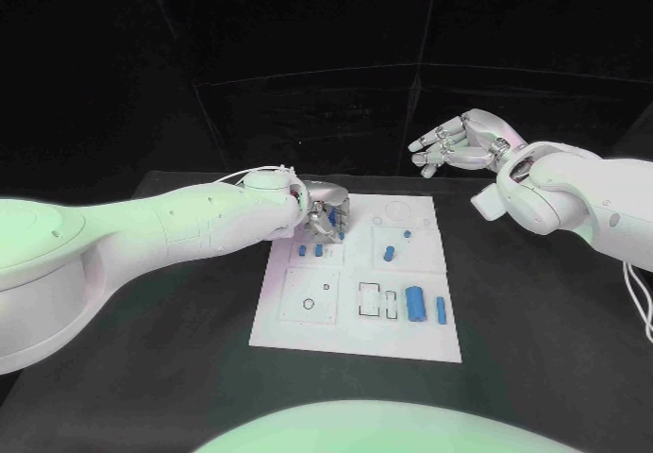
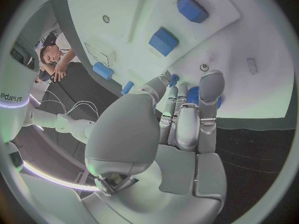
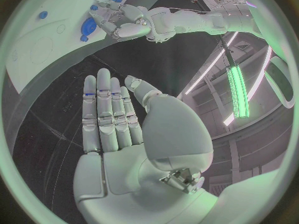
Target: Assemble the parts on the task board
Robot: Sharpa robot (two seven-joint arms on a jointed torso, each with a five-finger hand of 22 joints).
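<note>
left fingers [image 2: 211, 92] on a blue part [image 2: 194, 95] at the task board [image 1: 409, 330], grip unclear; right fingers [image 3: 102, 102] straight, empty

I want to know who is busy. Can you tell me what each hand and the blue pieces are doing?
left hand: down on the task board, fingertips at a small blue part; a grip is not clear.
right hand: raised off the table, open, holding nothing.
blue parts: lying loose on the board.
</note>
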